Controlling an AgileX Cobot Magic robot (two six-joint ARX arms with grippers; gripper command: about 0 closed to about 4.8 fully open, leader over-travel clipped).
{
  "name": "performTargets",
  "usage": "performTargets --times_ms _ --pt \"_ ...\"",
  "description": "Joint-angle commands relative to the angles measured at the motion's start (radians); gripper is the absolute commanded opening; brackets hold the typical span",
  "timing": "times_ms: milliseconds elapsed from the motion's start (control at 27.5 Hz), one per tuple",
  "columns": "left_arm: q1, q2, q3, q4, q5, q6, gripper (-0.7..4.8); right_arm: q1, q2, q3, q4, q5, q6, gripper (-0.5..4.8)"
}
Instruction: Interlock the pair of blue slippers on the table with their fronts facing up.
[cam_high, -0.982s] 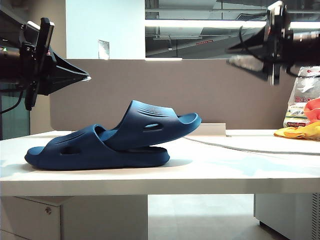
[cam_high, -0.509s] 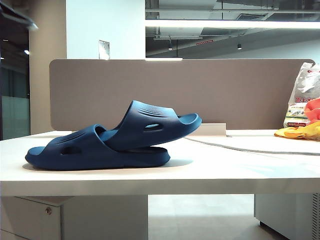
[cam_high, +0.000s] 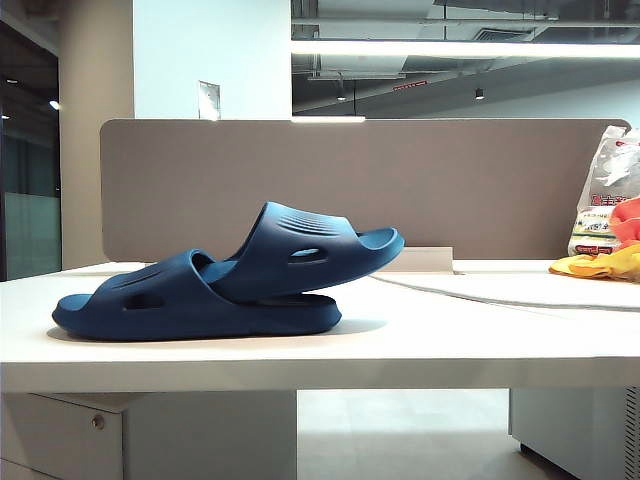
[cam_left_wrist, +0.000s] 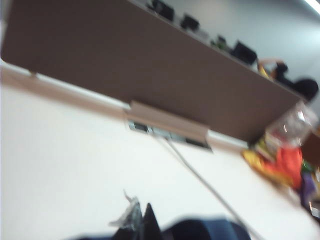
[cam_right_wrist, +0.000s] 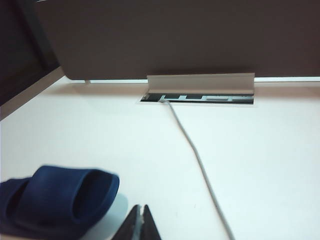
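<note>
The pair of blue slippers stands interlocked on the white table (cam_high: 450, 340). The lower slipper (cam_high: 150, 300) lies flat, and the upper slipper (cam_high: 300, 245) is pushed through its strap, with its free end raised. Neither arm shows in the exterior view. My left gripper (cam_left_wrist: 142, 205) is shut and empty above the table, with a blurred blue slipper (cam_left_wrist: 210, 231) well away from its tips. My right gripper (cam_right_wrist: 141, 206) is also shut and empty, well away from the open end of a blue slipper (cam_right_wrist: 60, 200).
A grey-brown divider panel (cam_high: 450, 180) runs along the back of the table. A grey cable (cam_right_wrist: 200, 160) leads from a cable port (cam_right_wrist: 200, 97) across the top. At the far right stand a printed bag (cam_high: 605, 190) and yellow and orange items (cam_high: 600, 265).
Both arms, seen a second ago at the upper left and upper right of the exterior view, have left that view. The slippers have not moved.
</note>
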Motion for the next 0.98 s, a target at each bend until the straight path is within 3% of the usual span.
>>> performTargets --times_ms 36,218,364,691,836,982 --pt "-0.032 -0.063 0.002 -0.166 -0.016 0.093 -0.06 0.0 -0.08 -0.085 0.044 0.003 -0.006 -0.08" --pt "-0.09 -0.145 -0.008 -0.348 -0.116 0.196 -0.06 0.006 -0.223 -0.243 0.089 0.045 -0.003 -0.08" --pt "-0.142 -0.23 -0.074 -0.374 -0.173 0.238 -0.06 0.028 -0.354 -0.374 0.129 0.114 0.026 -0.08" --pt "-0.242 -0.402 -0.293 -0.265 -0.217 0.229 -0.06 0.05 -0.536 -0.539 0.206 0.157 0.209 -0.07" --pt "-0.259 -0.414 -0.36 -0.254 -0.24 0.144 -0.06 0.071 -0.529 -0.586 0.176 0.16 0.215 -0.07" --pt "-0.259 -0.414 -0.408 -0.25 -0.272 0.101 -0.06 0.089 -0.531 -0.616 0.147 0.249 0.224 -0.07"
